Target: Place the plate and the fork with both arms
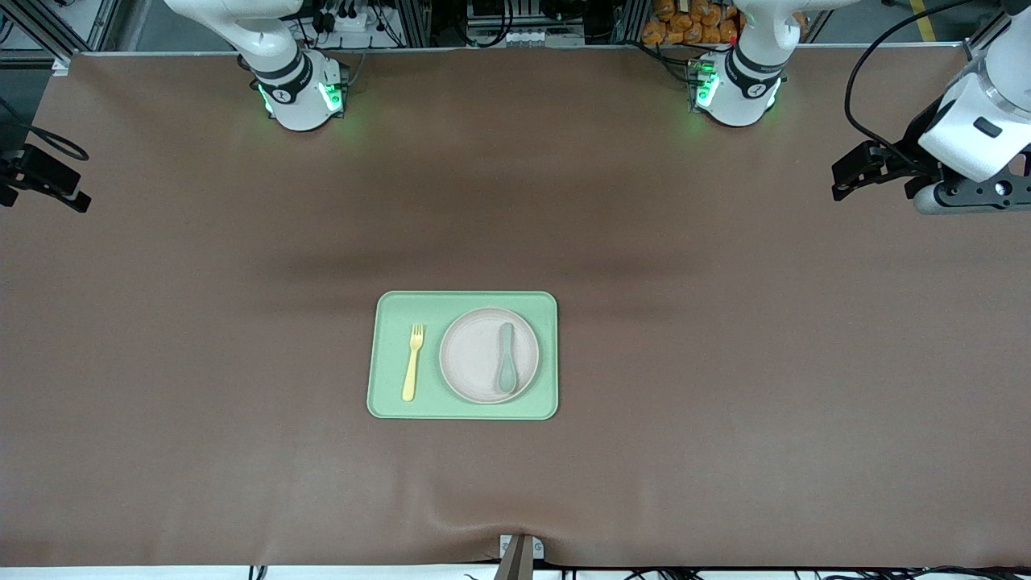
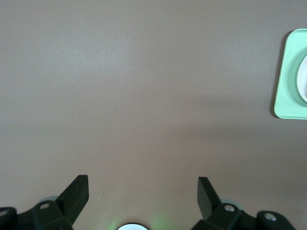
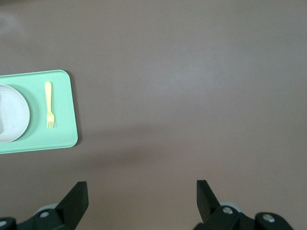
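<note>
The pale speckled plate (image 1: 475,354) lies on the light-green tray (image 1: 387,403) in the middle of the table, with a teal spoon (image 1: 506,358) on it. The pale-yellow fork (image 1: 413,362) lies on the tray beside the plate, toward the right arm's end. My left gripper (image 1: 854,173) hangs open and empty over bare table at the left arm's end (image 2: 143,179). My right gripper (image 1: 56,181) hangs open and empty over bare table at the right arm's end (image 3: 141,184). The right wrist view shows the fork (image 3: 48,104), plate (image 3: 12,120) and tray (image 3: 62,139).
The brown table mat (image 1: 725,362) surrounds the tray on all sides. The left wrist view catches only a corner of the tray (image 2: 288,103) and a sliver of the plate (image 2: 303,79). Both arm bases (image 1: 302,93) stand along the table's edge farthest from the front camera.
</note>
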